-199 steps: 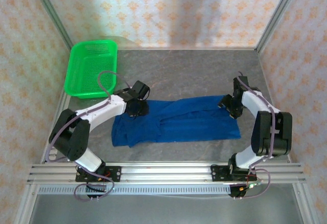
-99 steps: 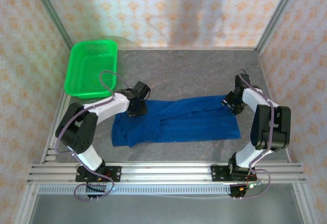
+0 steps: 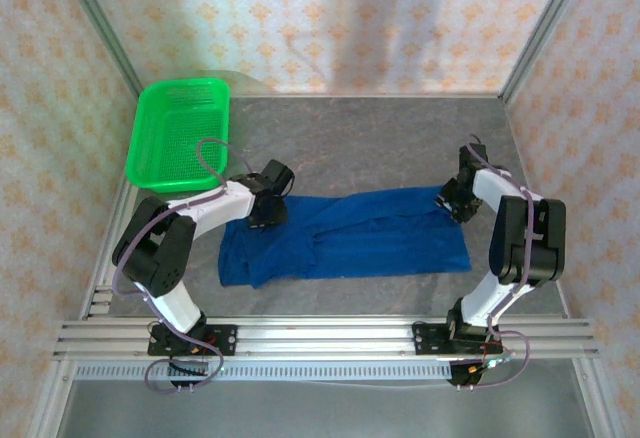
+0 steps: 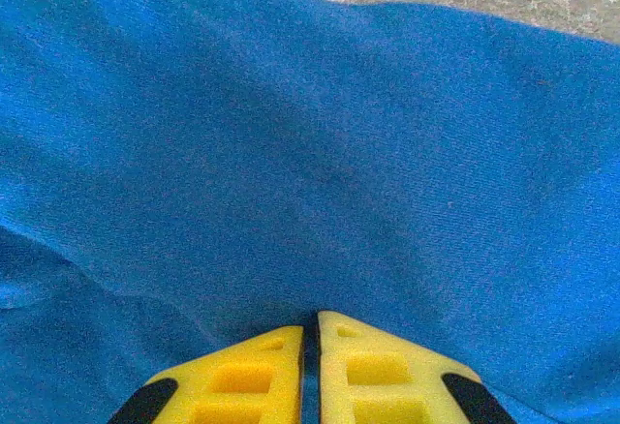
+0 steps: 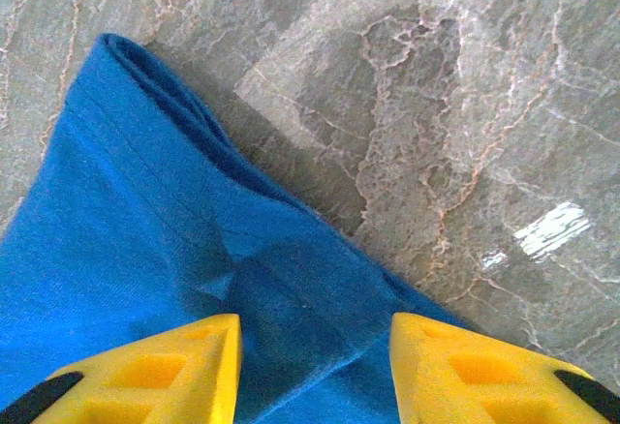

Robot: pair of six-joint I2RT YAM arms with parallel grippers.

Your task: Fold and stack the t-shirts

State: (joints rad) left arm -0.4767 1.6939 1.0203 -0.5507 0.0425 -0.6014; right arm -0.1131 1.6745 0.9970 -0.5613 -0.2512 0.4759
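**Clerk:** Item one?

**Checker:** One t-shirt [image 3: 345, 236], royal blue. It lies flat on the grey marbled table [image 3: 380, 138] as a long, rumpled band across the middle of the overhead frame. The lower left end is wider and creased.

**Clerk:** Item two?

**Checker:** The left gripper [image 4: 310, 332], yellow fingers. In the overhead view it sits at the upper left end of the band, down on the cloth. Its wrist view shows the two fingers pressed almost together at the bottom centre. A thin sliver of blue sits between them, and a crease runs in toward the tips. It is not yet closed on the t-shirt.

**Clerk:** Item three?

**Checker:** The right gripper [image 5: 312, 327], same make. In the overhead view it sits at the upper right corner of the band. In its wrist view the fingers stand well apart in the two lower corners. The folded edge of the cloth runs between them, from upper left down to lower right. It is released and grasps nothing. Bare table takes up the upper right of that view.

**Clerk:** Anything else?

**Checker:** One green plastic basket [image 3: 180, 133], upper left of the overhead frame, well apart from the t-shirt. One aluminium rail [image 3: 320, 336] runs across the bottom and carries both arm bases.
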